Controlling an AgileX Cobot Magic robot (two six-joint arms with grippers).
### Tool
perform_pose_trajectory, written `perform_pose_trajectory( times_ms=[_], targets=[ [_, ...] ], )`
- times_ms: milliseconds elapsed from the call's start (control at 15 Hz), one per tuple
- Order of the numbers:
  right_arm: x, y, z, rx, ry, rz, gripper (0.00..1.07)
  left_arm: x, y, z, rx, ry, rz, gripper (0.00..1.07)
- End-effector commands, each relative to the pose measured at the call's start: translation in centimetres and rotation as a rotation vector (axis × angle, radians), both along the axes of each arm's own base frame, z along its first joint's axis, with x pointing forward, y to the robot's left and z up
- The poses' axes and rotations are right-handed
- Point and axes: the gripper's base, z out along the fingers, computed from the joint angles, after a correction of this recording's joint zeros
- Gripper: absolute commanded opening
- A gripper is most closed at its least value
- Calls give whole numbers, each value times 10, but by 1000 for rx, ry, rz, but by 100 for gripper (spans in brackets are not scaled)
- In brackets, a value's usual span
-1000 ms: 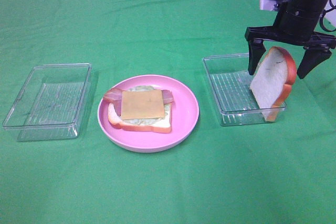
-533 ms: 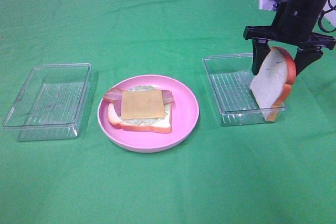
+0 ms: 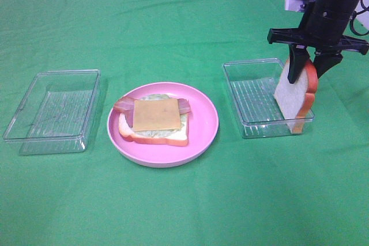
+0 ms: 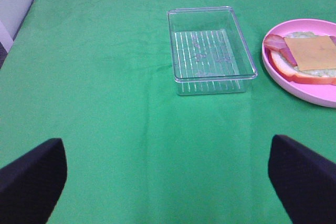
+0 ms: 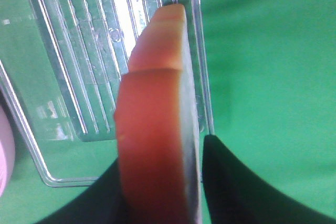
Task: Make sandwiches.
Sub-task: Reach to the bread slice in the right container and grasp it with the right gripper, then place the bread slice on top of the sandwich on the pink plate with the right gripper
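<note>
Gripping the top bread slice (image 3: 296,93) upright by its crust, right end effector (image 3: 308,68) closed on it over the right tray (image 3: 249,113); could snag that rim or slip before reaching the open sandwich (image 3: 153,120) left; left end effector (image 4: 168,174) spread, empty

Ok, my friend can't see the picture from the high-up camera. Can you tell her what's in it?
The right gripper pinches an upright bread slice standing in a clear tray on a green cloth. In the middle, a pink plate holds an open sandwich with cheese on top. Another clear tray sits on the left.
</note>
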Motion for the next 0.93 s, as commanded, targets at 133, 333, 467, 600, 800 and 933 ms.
perform_pose_trajectory(
  times_ms=[133, 333, 467, 600, 800, 933],
  targets=[
    [-3, -6, -1, -49, 43, -25, 0, -1, -1, 0, -12, -28, -2, 98],
    [-6, -7, 0, -64, 82, -49, 0, -1, -1, 0, -20, -28, -6, 98],
    [-11, -6, 12, -53, 86, -74, 0, -1, -2, 0, -21, -28, -7, 98],
    [-19, 0, 42, 26, 18, -91, 0, -1, -2, 0, -22, -28, -8, 98],
    [-33, 6, 84, 133, -86, -69, 0, -1, -2, 0, -22, -28, -8, 98],
    [-36, 15, 99, 238, -162, -44, 0, -1, -2, 0, -22, -28, -8, 98]
  ],
)
